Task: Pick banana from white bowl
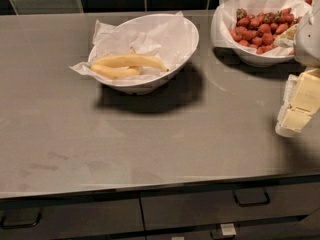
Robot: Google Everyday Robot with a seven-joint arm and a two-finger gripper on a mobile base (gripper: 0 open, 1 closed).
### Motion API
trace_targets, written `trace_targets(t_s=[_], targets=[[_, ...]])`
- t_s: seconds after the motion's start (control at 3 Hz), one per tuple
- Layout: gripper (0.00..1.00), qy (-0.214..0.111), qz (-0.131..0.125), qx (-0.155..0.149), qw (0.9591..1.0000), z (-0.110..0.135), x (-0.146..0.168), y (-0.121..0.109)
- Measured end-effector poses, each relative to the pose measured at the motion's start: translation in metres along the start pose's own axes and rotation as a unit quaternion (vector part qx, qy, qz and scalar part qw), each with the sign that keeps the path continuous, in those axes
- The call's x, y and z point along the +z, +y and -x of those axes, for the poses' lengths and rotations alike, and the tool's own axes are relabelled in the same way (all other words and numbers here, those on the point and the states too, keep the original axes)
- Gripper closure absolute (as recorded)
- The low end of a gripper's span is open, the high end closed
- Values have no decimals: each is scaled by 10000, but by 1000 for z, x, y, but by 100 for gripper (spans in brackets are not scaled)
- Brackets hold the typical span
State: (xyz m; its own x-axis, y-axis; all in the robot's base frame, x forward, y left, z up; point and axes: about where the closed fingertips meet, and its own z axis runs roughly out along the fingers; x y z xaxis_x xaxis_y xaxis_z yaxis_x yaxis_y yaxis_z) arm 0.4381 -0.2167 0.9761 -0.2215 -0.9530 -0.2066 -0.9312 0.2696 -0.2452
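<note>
Two pale-yellow bananas (131, 60) lying left-to-right in paper-lined white bowl (145, 87), well left of cream-coloured gripper (300, 106) at right edge; jaw opening impossible to tell.

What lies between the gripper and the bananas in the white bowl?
In the camera view, only bare counter and the white bowl's rim separate the gripper, at the right edge, from the bananas.

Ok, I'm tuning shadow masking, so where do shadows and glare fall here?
Camera view: the white bowl throws a dark shadow on the counter toward the front and right; the strawberry bowl darkens the counter beneath it; a faint sheen lies between them; the bananas are evenly lit; the tool, at the right edge over the counter, looks bright.
</note>
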Motion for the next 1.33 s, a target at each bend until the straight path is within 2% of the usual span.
trace_targets(t_s=[0.33, 0.67, 1.0, 1.33], targets=[[0, -1, 0, 0, 10000, 0, 0, 0], [0, -172, 90, 28, 9998, 6, -1, -8], [0, -641, 210, -66, 9977, 28, -1, -29], [0, -1172, 300, -246, 9923, 63, -4, -58]])
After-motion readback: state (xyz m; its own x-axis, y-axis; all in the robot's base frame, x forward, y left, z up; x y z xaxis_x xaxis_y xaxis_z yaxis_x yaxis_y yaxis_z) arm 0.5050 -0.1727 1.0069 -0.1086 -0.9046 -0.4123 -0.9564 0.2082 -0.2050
